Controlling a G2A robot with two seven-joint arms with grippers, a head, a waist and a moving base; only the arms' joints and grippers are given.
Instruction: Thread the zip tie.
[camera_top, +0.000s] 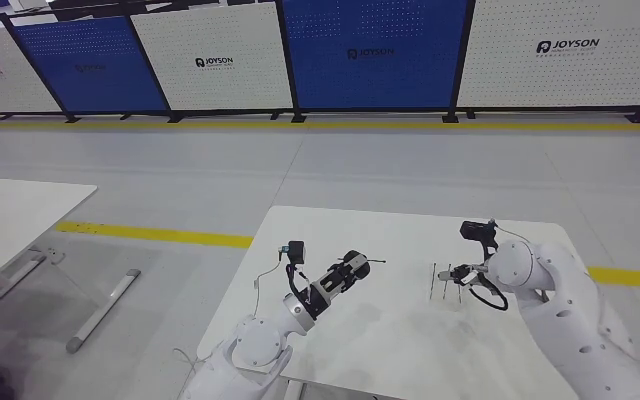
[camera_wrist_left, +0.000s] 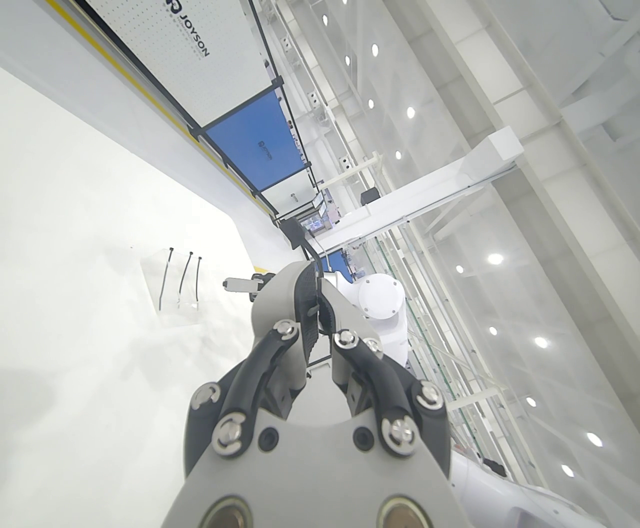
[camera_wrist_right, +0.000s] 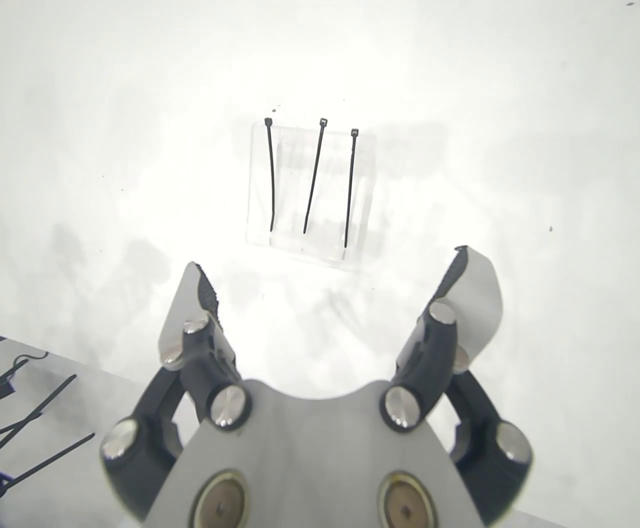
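Black zip ties (camera_wrist_right: 313, 177) sit on a clear holder (camera_wrist_right: 290, 200) on the white worktop (camera_top: 400, 330). Another black zip tie (camera_top: 374, 262) shows at the left gripper (camera_wrist_left: 316, 280), which is silver with black ribbed pads, like the right gripper (camera_wrist_right: 330, 260). Behind are dotted blue panels (camera_top: 375, 50), white panels (camera_top: 215, 55) and a yellow floor line (camera_top: 150, 234).

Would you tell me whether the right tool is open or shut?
Open: the right tool has its fingers spread wide apart, nothing between them.

We see our right gripper (camera_wrist_right: 330, 262) with its jaws spread wide over the white table (camera_wrist_right: 125, 150). Just past its fingertips lies a clear holder (camera_wrist_right: 367, 200) bearing three black zip ties (camera_wrist_right: 312, 177) side by side, heads away from the gripper.
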